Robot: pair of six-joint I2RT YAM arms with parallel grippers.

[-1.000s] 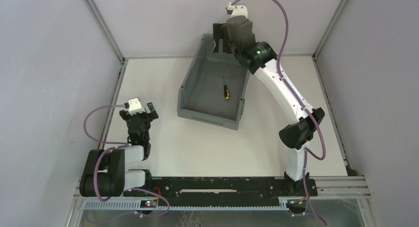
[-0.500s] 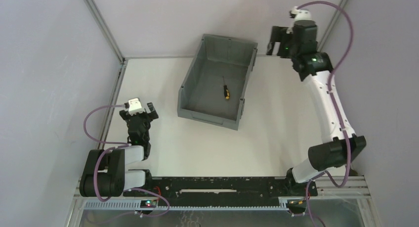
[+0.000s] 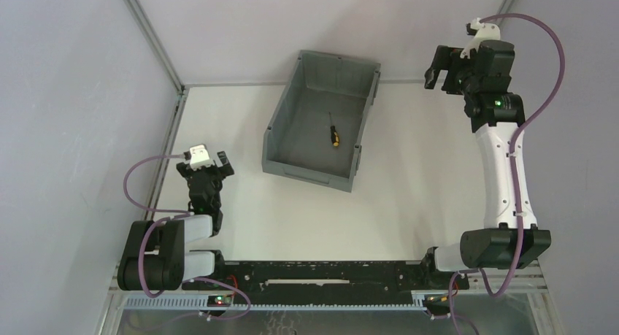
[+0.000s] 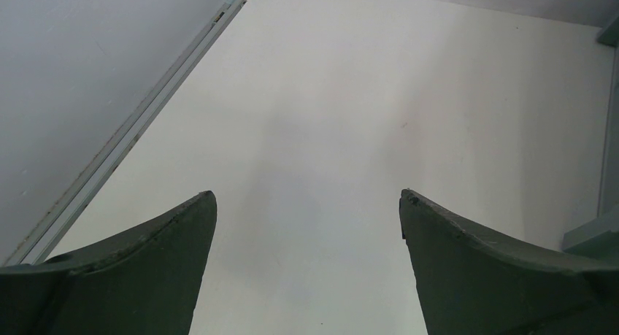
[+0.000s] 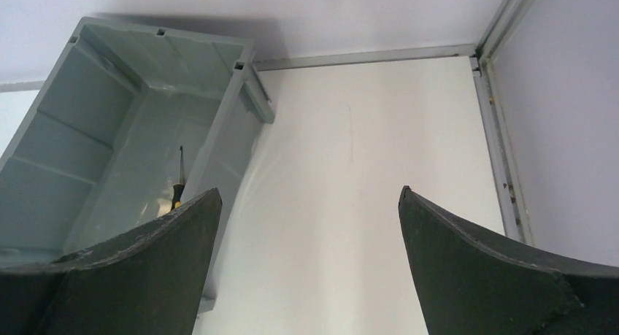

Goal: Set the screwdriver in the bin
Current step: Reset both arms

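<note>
**Screwdriver and bin.** The screwdriver lies flat on the floor of the bin, about midway along it. Its thin shaft points to the bin's far wall and its yellow-and-black handle to the near, lower side. It touches neither claw. The bin stands on the white desk, set at a slight angle.

**Right claw.** It is held up off the desk, to the right of the bin's far right corner and well apart from it. The fingers are spread wide with nothing between them. The right wrist view shows the bin at the left, with the screwdriver partly hidden behind one finger.

**Left claw.** It sits to the left of the bin's near left corner, apart from it. The fingers are spread wide and grip nothing, and only bare desk shows between them in the left wrist view.
</note>
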